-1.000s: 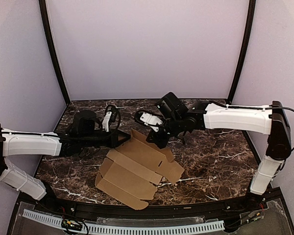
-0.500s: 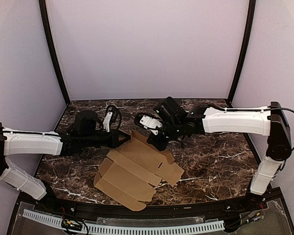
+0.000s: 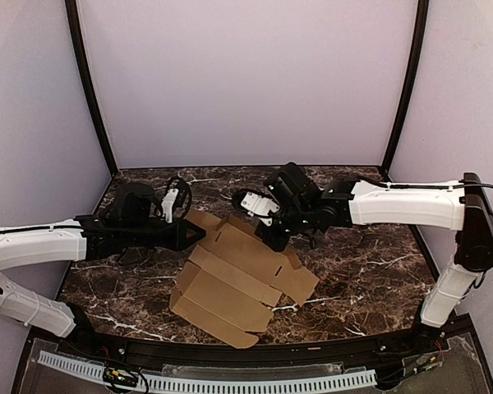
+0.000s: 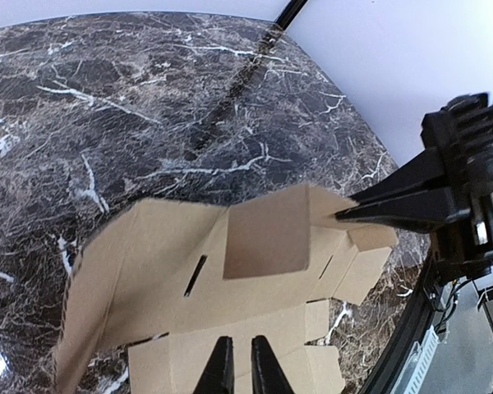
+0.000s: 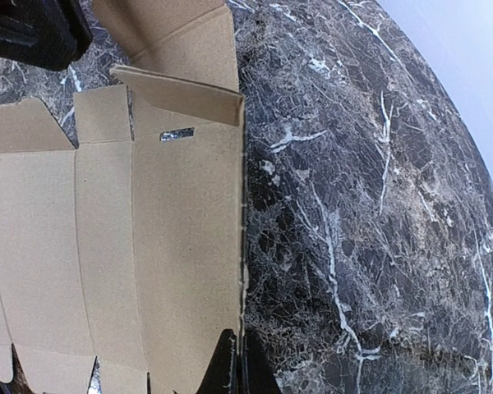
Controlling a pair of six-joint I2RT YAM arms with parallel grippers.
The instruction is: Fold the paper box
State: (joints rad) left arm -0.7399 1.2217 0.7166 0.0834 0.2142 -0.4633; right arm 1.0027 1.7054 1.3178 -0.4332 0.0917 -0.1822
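Note:
The paper box point(image 3: 238, 275) is a flat brown die-cut sheet lying mid-table, its far flaps lifted. My right gripper point(image 3: 269, 240) is shut on the sheet's far right edge. The right wrist view shows that gripper point(image 5: 239, 331) clamped on the edge of the paper box point(image 5: 107, 246). My left gripper point(image 3: 199, 234) hovers just left of the raised far-left flap. In the left wrist view the left gripper point(image 4: 241, 338) stands a narrow crack open over the paper box point(image 4: 255, 271), with nothing between its fingers. The right gripper point(image 4: 411, 201) pinches a corner flap there.
The dark marble table point(image 3: 361, 271) is bounded by purple walls and two black corner posts point(image 3: 90, 98). A black rail and a white perforated strip point(image 3: 230, 382) run along the near edge.
The sheet has slid a little right, held by the right gripper. My left gripper has drawn back left off the flap, and its fingers have parted slightly.

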